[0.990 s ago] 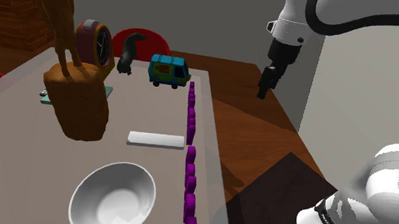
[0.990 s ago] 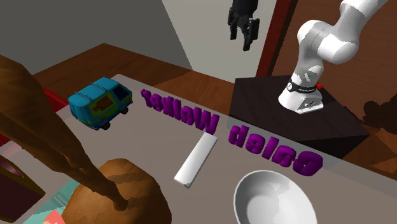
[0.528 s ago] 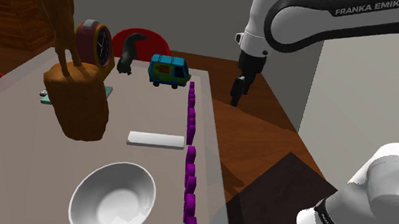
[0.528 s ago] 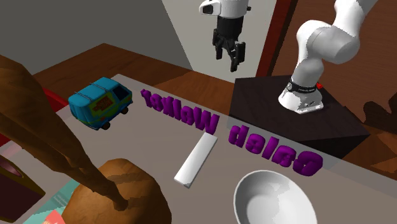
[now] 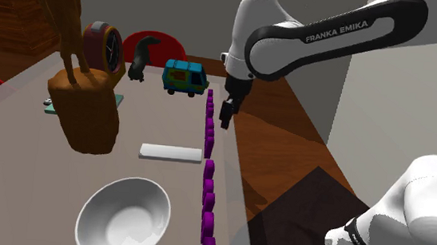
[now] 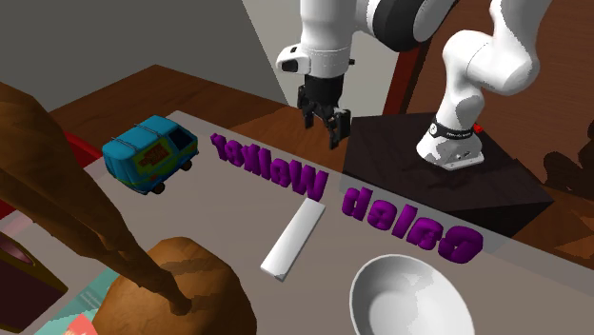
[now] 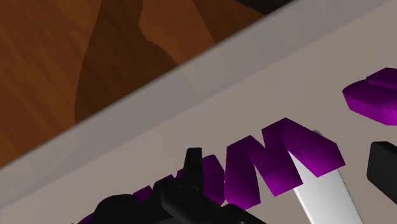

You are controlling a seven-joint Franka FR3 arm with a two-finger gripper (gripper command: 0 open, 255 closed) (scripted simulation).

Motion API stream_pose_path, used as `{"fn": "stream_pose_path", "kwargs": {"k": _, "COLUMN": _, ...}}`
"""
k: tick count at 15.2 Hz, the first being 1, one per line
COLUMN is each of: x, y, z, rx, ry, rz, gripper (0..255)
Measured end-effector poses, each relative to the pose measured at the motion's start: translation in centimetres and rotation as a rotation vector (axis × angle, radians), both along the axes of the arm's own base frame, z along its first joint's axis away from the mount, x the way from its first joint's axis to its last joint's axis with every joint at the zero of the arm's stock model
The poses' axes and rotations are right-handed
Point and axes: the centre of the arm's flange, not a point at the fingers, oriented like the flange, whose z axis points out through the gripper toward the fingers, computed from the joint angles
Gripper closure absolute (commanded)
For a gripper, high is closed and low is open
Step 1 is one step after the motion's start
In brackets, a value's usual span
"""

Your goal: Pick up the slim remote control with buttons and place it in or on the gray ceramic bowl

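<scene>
The step in hand, as I judge it, is the approach to the slim remote (image 5: 171,152) (image 6: 293,240) (image 7: 326,198), which is drawn as a plain white bar lying flat on the table (image 5: 16,126). It sits below the gripper (image 5: 226,115) (image 6: 325,123) (image 7: 287,170) and on the far side of the row of purple letters (image 5: 207,181) (image 6: 262,158) (image 7: 280,158) from it. To do this well, the gripper should travel over the letters without brushing them and centre above the middle of the bar. Turning the wrist would put the 2 fingers across the narrow width, not along the length. A straight descent should follow, stopping just short of the tabletop, because the remote is thin and low and a shallow grasp would likely slip. The fingers (image 7: 191,167) stand well apart, plainly wide enough for the bar's width. They hold nothing and touch nothing, and the gripper hangs in the air above the table's edge close to the letters. In the wrist view, 1 end of the remote shows between the fingers, beyond the letters. The pale bowl (image 5: 98,220) (image 6: 373,285) is empty and upright, and it sits near the remote, farther from the gripper than the remote is. The carry after the lift therefore looks short. A blue toy van (image 5: 184,77) (image 6: 152,152) stands off to 1 side, well apart from this path.
</scene>
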Motion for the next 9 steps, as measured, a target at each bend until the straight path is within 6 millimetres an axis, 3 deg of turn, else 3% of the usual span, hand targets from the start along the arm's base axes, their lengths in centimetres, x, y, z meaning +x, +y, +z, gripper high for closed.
{"fn": "stream_pose_path", "kwargs": {"k": 9, "x": 4.8, "y": 8.9, "z": -6.5, "rx": 0.016, "ry": -0.007, "rz": 0.152, "gripper": 0}}
